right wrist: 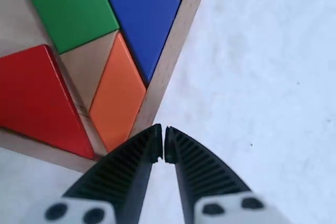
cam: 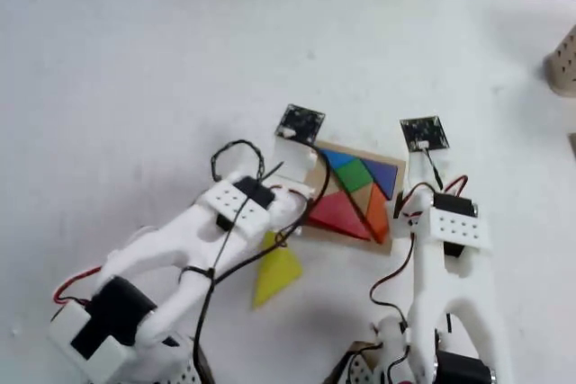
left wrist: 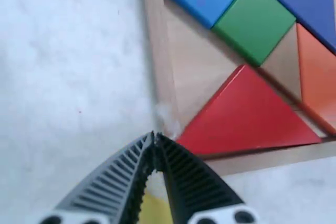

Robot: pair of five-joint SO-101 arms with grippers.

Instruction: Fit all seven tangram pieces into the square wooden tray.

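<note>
White tabletop [cam: 135, 69], with a dark strip of room beyond its far edge. Toward three o'clock from the table's middle in the high view, square wooden tray [cam: 369, 157], turned slightly clockwise.

Inside it, five pieces lying flat:
- light blue triangle [cam: 337, 160] at the tray's eleven o'clock
- green square [cam: 358, 174] touching it, toward the middle
- dark blue triangle [cam: 383, 178] at two o'clock
- orange parallelogram [cam: 376, 218] at five o'clock
- large red triangle [cam: 339, 216] at seven o'clock

Bare wood along the nine-o'clock side and in a small triangular gap between green, red and orange.

Outside, at seven o'clock from the tray, near its corner but clear of the rim, yellow triangle [cam: 277, 274], flat on the table beside the left arm.

Left gripper [left wrist: 155, 141] closed on nothing, fingertips pressed together just off the tray's corner next to the red triangle. A sliver of yellow showing beneath the fingers.

Right gripper [right wrist: 163, 137] likewise closed and empty, only a hairline slit between the tips. Poised just outside the rim, beside the orange parallelogram's pointed end.

At three o'clock, on the table's far right edge, beige perforated object [cam: 564, 65], cut off by the frame.
</note>
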